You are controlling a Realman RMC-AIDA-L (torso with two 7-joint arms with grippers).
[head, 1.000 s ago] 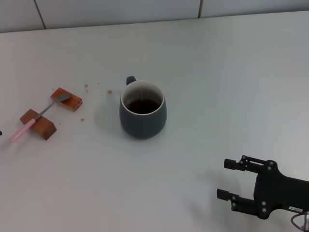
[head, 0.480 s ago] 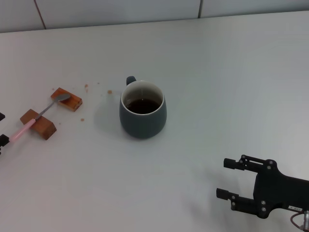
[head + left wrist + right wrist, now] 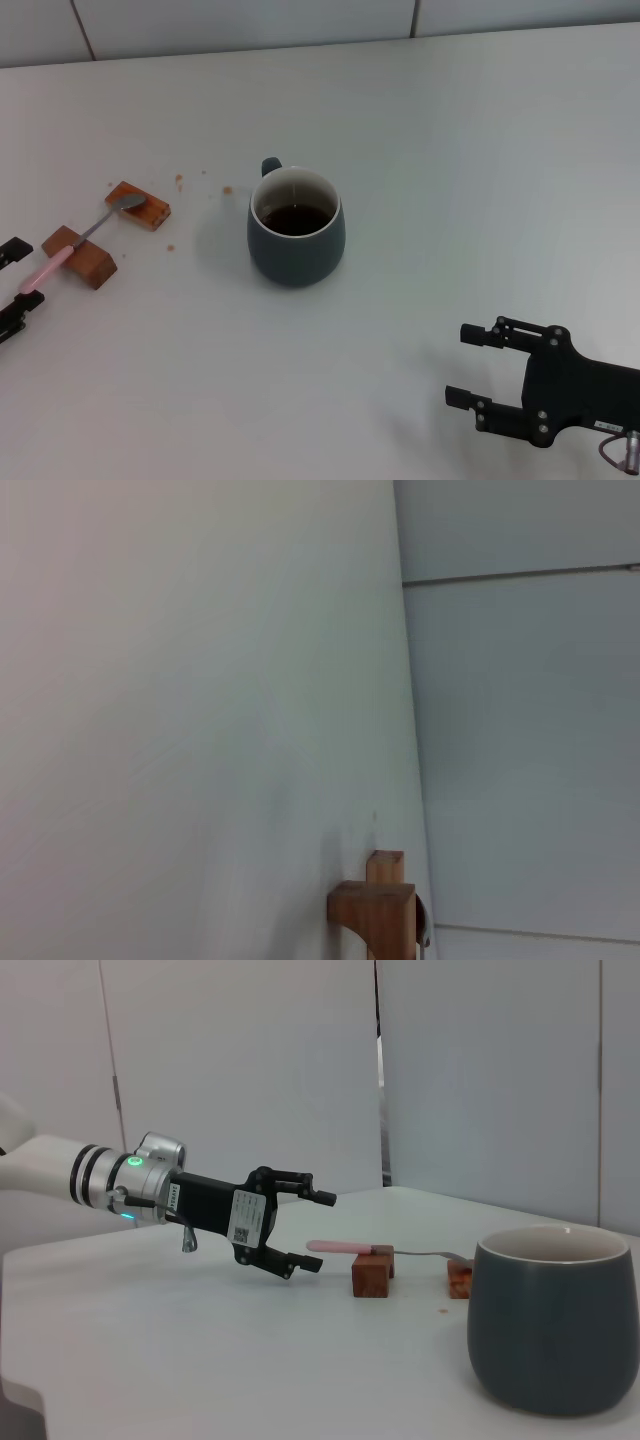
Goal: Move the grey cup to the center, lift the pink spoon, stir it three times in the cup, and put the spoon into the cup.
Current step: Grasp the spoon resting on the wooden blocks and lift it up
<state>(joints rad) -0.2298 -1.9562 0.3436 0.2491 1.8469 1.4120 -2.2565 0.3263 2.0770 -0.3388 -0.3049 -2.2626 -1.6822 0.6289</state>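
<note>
The grey cup (image 3: 296,238) stands mid-table with dark liquid inside and its handle pointing to the far side; it also shows in the right wrist view (image 3: 550,1328). The pink spoon (image 3: 50,267) lies across two brown wooden blocks (image 3: 80,258), its metal bowl on the farther block. My left gripper (image 3: 18,277) is open at the left edge, its fingertips on either side of the pink handle's end without touching it. The right wrist view shows this left gripper (image 3: 318,1232) open, level with the spoon (image 3: 340,1247). My right gripper (image 3: 462,365) hovers open near the front right, holding nothing.
A few brown crumbs (image 3: 227,190) lie on the white table between the blocks and the cup. The second wooden block (image 3: 138,206) sits behind the first. A pale wall runs along the table's far edge (image 3: 320,40).
My left gripper has come into view from the left edge and moved right, up to the spoon's handle end. The right gripper has barely shifted. Cup and spoon have not moved.
</note>
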